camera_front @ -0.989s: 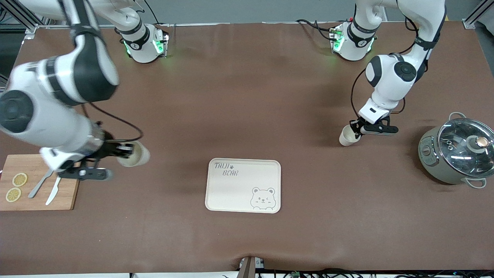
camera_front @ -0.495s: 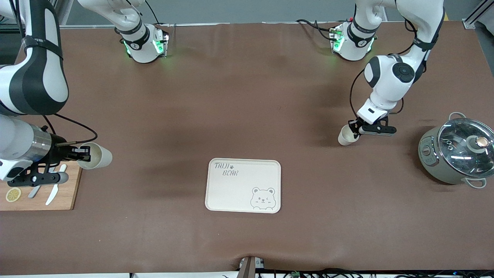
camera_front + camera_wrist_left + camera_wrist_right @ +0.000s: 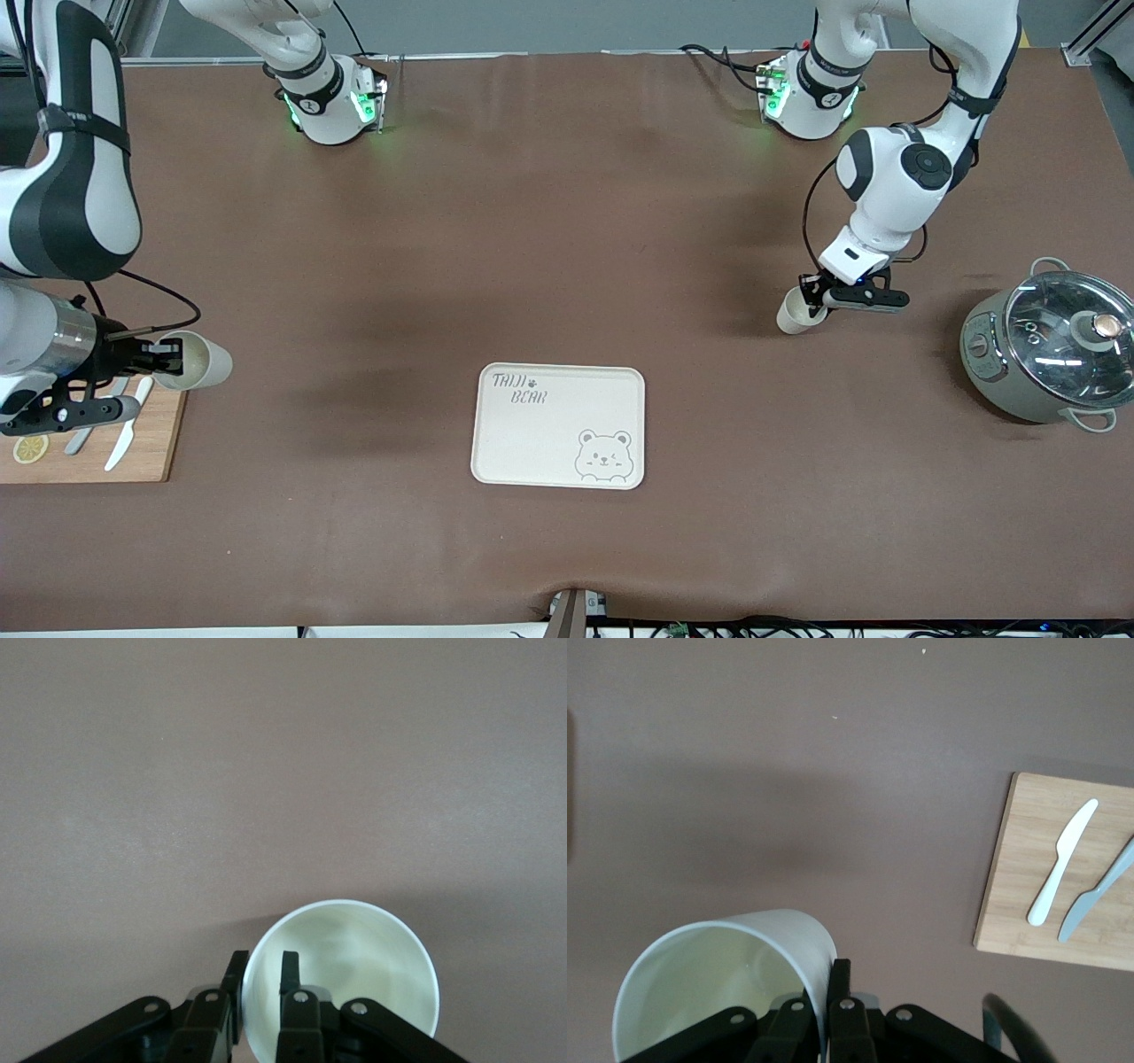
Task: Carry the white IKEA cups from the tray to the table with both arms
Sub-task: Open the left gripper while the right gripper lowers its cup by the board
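Observation:
One white cup (image 3: 791, 317) stands on the brown table at the left arm's end, between the tray and the left arm's base. My left gripper (image 3: 813, 299) is at its rim. In the left wrist view the left gripper (image 3: 261, 958) straddles the rim of this cup (image 3: 354, 957), one finger outside and one inside, jaws parted with a gap at the wall. My right gripper (image 3: 168, 359) is shut on the rim of the second white cup (image 3: 202, 363), tilted in the air over the table by the cutting board's edge. The right wrist view shows the right gripper (image 3: 831, 979) pinching the cup (image 3: 709, 983).
A cream bear-printed tray (image 3: 558, 425) lies mid-table nearer the front camera. A grey-green pot with a glass lid (image 3: 1050, 350) stands at the left arm's end. A wooden cutting board (image 3: 151, 443) with knives and a lemon slice (image 3: 28, 447) lies under the right arm.
The right arm has carried its cup toward its own end of the table, to the board's edge. The left gripper's jaws have parted around the standing cup's rim.

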Tool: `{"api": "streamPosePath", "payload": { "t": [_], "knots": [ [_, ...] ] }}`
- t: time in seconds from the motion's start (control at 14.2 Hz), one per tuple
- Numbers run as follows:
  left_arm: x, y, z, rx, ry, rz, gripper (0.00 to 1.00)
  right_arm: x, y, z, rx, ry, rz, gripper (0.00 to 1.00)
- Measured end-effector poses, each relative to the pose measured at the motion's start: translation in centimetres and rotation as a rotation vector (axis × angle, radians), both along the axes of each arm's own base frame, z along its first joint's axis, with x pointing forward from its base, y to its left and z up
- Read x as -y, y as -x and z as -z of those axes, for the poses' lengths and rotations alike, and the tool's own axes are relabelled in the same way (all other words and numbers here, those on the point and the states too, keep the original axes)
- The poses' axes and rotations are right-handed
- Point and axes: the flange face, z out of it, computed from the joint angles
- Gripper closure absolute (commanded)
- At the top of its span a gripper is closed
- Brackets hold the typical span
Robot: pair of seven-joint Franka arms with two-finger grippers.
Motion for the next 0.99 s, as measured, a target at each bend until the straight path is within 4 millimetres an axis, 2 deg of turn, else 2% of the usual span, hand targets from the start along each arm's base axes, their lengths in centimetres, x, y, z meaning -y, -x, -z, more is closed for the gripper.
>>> {"api": "streamPosePath", "payload": {
  "t": [0.07, 0.14, 0.21, 0.35, 0.42, 0.64, 0.99],
  "knots": [
    [0.0, 0.0, 0.0, 0.0, 0.0, 0.0, 0.68, 0.3, -0.1, 1.2, 0.016, 0.0, 0.002, 1.0],
    [0.0, 0.0, 0.0, 0.0, 0.0, 0.0, 0.56, 0.6, -0.1, 2.4, 0.033, 0.001, 0.003, 1.0],
    [0.0, 0.0, 0.0, 0.0, 0.0, 0.0, 0.55, 0.6, 0.1, 3.6, 0.047, 0.001, 0.003, 1.0],
    [0.0, 0.0, 0.0, 0.0, 0.0, 0.0, 0.44, 0.7, 0.9, 5.5, 0.062, 0.001, 0.003, 1.0],
    [0.0, 0.0, 0.0, 0.0, 0.0, 0.0, 0.42, 0.7, 1.2, 6.2, 0.067, 0.0, 0.003, 1.0],
    [0.0, 0.0, 0.1, -0.001, -0.005, 0.017, 0.41, 0.8, 1.9, 8.0, 0.089, 0.001, 0.005, 1.0],
    [-0.4, -0.4, -0.1, 0.005, -0.008, 0.029, 0.41, 1.2, 3.1, 12.2, 0.136, -0.001, 0.014, 1.0]
  ]
}}
